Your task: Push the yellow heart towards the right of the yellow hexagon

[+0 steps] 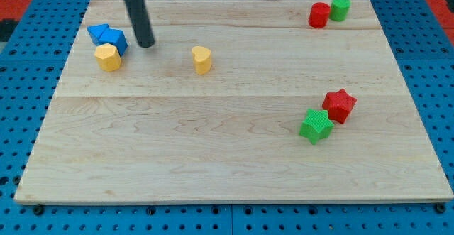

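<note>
My tip is a bare rod holding nothing, near the tabletop's top-left corner beside the blue blocks. The yellow heart lies toward the right edge from it, the yellow hexagon just below-left. The heart points toward the camera.
</note>
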`<state>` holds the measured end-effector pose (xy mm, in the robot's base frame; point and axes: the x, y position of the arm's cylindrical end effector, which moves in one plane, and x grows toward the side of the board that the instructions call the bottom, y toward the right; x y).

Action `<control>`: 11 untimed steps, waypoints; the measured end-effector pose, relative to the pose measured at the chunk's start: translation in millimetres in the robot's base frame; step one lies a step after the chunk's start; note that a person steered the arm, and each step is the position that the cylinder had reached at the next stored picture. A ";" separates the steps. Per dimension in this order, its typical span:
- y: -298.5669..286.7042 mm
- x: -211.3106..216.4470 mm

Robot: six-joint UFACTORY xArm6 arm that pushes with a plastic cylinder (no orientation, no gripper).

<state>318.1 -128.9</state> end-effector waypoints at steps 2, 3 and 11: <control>155.6 -5.7; 158.3 4.5; 53.0 53.4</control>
